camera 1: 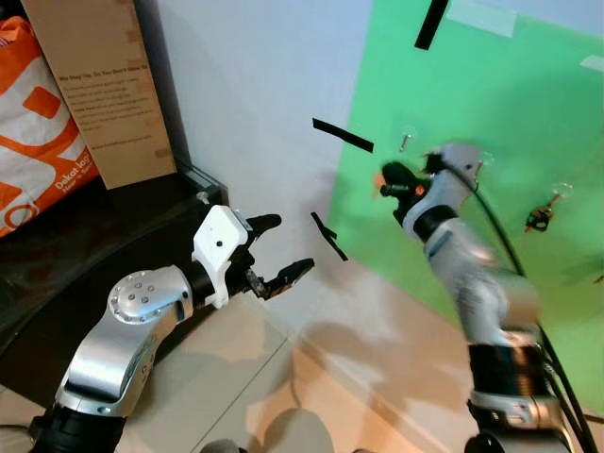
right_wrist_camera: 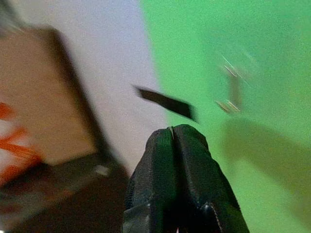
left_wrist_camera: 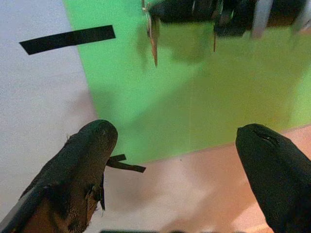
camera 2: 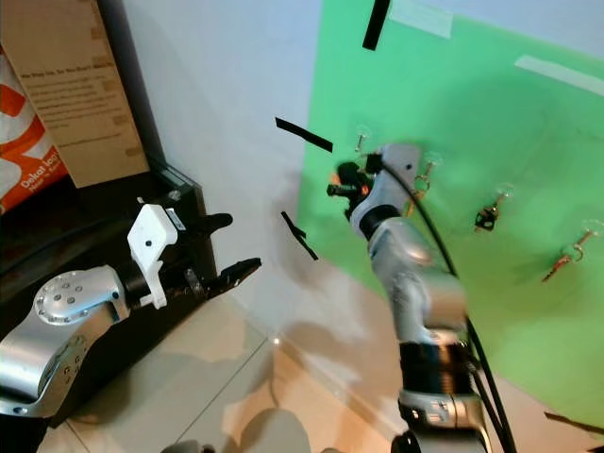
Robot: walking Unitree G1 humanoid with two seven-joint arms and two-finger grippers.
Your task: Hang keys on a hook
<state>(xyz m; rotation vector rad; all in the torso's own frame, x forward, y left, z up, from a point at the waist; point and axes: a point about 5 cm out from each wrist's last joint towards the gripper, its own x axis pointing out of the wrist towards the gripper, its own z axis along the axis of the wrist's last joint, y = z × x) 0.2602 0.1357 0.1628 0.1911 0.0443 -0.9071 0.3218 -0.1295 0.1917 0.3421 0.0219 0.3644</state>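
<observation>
Keys [camera 2: 487, 217] hang on the green board [camera 2: 528, 283], beyond and to the right of the right gripper [camera 2: 342, 181] | black tape strips [camera 2: 304, 135] left of it on the white wall [camera 2: 226, 113], cardboard box [camera 1: 99, 85] behind left gripper [camera 1: 279, 251] | right arm raised toward board, fingers pressed together, a key held between them; left arm bent forward, fingers spread wide.

Green wall panel [camera 2: 453, 113] (taped up) carries hooked keys [camera 2: 487, 216].
</observation>
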